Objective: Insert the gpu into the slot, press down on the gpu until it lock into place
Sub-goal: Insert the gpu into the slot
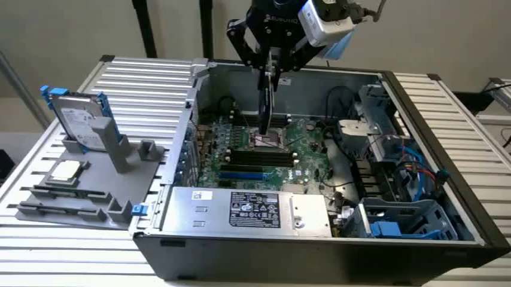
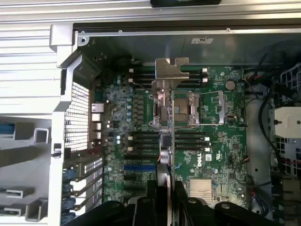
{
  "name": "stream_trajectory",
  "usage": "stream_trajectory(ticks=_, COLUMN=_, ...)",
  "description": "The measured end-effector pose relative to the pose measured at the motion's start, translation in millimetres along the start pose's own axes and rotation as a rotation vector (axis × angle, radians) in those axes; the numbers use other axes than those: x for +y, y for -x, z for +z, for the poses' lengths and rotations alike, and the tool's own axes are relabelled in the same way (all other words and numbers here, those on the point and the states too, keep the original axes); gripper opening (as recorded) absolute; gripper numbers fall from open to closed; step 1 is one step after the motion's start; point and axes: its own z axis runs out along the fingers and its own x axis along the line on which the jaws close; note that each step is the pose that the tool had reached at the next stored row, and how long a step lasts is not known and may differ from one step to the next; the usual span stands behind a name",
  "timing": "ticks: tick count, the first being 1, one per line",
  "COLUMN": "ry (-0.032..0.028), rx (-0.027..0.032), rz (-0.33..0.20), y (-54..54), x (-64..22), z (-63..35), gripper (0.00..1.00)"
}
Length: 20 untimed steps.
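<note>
Gripping confirmed: the gripper had its jaws drawn partway together on the upper edge of the gpu, one pad on each flat face, and the card was held. The card hung upright from the fingers, thin and edge-on in the exterior view, with its lower end over the middle of the motherboard around the CPU socket. How far that lower end stood off the motherboard could not be judged.

From the wrist view, the gripper looked down along the gpu. The card's narrow top edge ran across the centre of the motherboard. Its silver end bracket sat over the motherboard edge farthest from the slot.

The slot, a bright-blue strip, lay flat on the motherboard toward one edge, just beside the black memory sticks. The card was apart from it and not yet inserted.

Outward from the motherboard:
- The silver power supply box adjoined the edge nearest the slot.
- The dark case walled the motherboard in on all sides, with cable bundles packed along the side opposite the vented wall.
- A grey tray stood outside the case, well apart from the motherboard.
- On the tray, a hard drive in a blue frame stood upright.
</note>
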Motion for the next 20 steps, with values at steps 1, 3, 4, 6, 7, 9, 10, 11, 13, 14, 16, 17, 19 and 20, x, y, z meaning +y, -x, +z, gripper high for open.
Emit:
stream_trajectory(ticks=1, ry=0.0000, rx=0.0000, rz=0.000, y=0.0, x=0.0, z=0.0, gripper=0.26)
stream_trajectory(ticks=3, ry=0.0000, rx=0.0000, rz=0.000, y=0.0, x=0.0, z=0.0, gripper=0.26)
stream_trajectory(ticks=4, ry=0.0000, rx=0.0000, rz=0.000, y=0.0, x=0.0, z=0.0, gripper=0.26)
stream_trajectory(ticks=6, ry=0.0001, rx=0.0000, rz=0.000, y=0.0, x=0.0, z=0.0, gripper=0.26)
stream_trajectory(ticks=7, ry=0.0000, rx=0.0000, rz=0.000, y=0.0, x=0.0, z=0.0, gripper=0.26)
stream_trajectory(ticks=9, ry=0.0000, rx=0.0000, rz=0.000, y=0.0, x=0.0, z=0.0, gripper=0.26)
stream_trajectory(ticks=10, ry=0.0000, rx=0.0000, rz=0.000, y=0.0, x=0.0, z=0.0, gripper=0.26)
stream_trajectory(ticks=11, ry=0.0000, rx=0.0000, rz=0.000, y=0.0, x=0.0, z=0.0, gripper=0.26)
stream_trajectory(ticks=13, ry=-0.0001, rx=0.0001, rz=0.000, y=0.2, x=0.0, z=-0.1, gripper=0.26)
stream_trajectory(ticks=14, ry=-0.0003, rx=0.0002, rz=-0.002, y=0.7, x=0.0, z=-0.2, gripper=0.26)
stream_trajectory(ticks=16, ry=-0.0010, rx=0.0018, rz=-0.023, y=1.1, x=0.0, z=-0.1, gripper=0.26)
stream_trajectory(ticks=17, ry=-0.0016, rx=0.0030, rz=-0.039, y=1.1, x=0.0, z=-0.1, gripper=0.26)
stream_trajectory(ticks=19, ry=-0.0030, rx=0.0058, rz=-0.076, y=1.1, x=0.0, z=-0.1, gripper=0.26)
stream_trajectory(ticks=20, ry=-0.0037, rx=0.0072, rz=-0.093, y=1.1, x=0.0, z=-0.1, gripper=0.26)
